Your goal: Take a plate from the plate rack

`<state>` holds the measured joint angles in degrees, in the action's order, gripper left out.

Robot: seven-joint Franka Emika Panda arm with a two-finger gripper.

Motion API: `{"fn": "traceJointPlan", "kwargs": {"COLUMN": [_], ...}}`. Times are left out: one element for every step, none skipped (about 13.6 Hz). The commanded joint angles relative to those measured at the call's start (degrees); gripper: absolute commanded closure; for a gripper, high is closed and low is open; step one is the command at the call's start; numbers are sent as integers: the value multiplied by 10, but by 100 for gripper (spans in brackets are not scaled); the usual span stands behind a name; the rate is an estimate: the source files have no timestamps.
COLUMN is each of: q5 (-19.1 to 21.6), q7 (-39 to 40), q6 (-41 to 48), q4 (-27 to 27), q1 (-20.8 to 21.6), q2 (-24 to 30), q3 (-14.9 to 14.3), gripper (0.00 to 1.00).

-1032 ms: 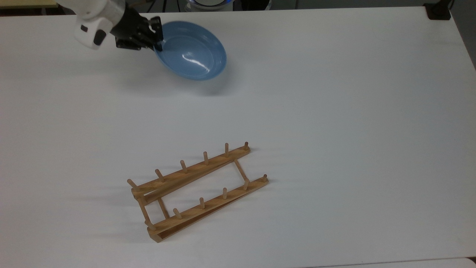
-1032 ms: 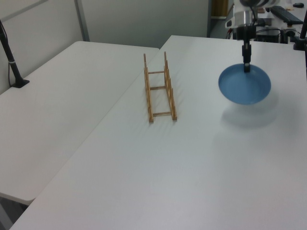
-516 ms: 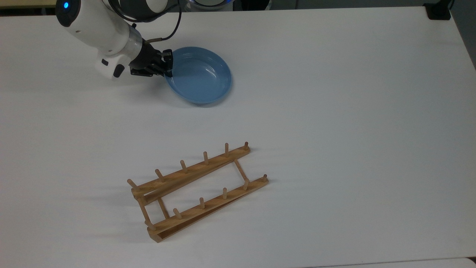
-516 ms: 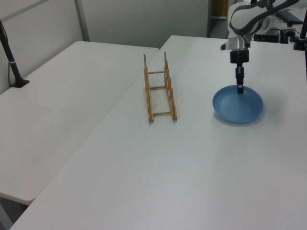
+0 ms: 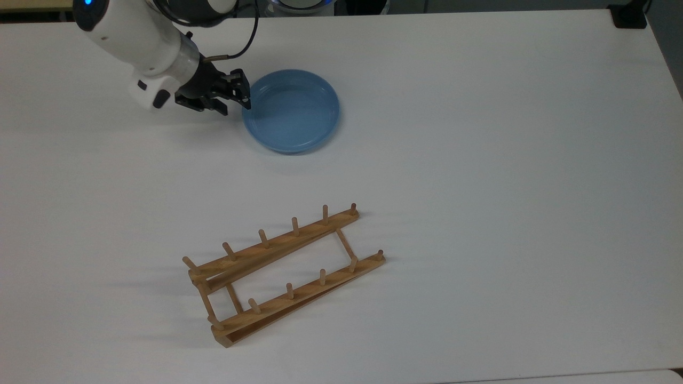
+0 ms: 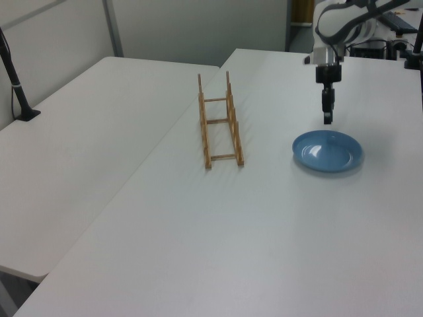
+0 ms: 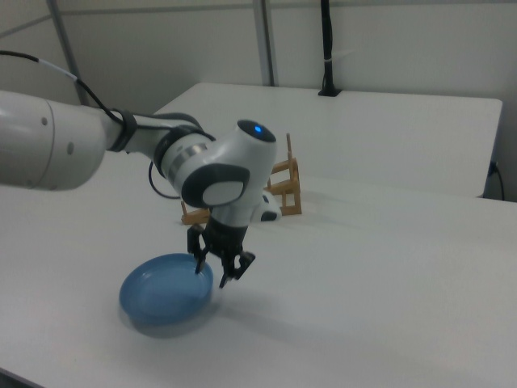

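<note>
A glossy white, rounded robot arm (image 5: 133, 32) with grey joint bands carries a small blue light. A thin black cable (image 5: 251, 37) loops to its black two-finger gripper (image 5: 235, 104).

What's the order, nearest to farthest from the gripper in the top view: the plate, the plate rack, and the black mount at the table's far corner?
From the gripper, in the top view:
1. The plate, flat on the table just to the top view's right of the fingers.
2. The plate rack, lower middle, empty.
3. The black mount, top right corner, by far the farthest.
</note>
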<state>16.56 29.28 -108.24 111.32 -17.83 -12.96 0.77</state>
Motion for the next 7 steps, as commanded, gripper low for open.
{"fn": "traceJointPlan", "kwargs": {"q5": [0,0,0,0,0,-1,-2], "q7": [-96,-114,-144,-189,-246,-319,-367], "q6": [84,111,129,135,137,143,159], "q4": [-74,-101,-124,-148,-170,-187,-200], "q1": [2,2,5,9,16,33,52], "q2": [61,72,85,91,97,114,138], "q3": [-4,-4,-4,-4,-4,-6,-11], "gripper": [0,0,0,0,0,0,0]}}
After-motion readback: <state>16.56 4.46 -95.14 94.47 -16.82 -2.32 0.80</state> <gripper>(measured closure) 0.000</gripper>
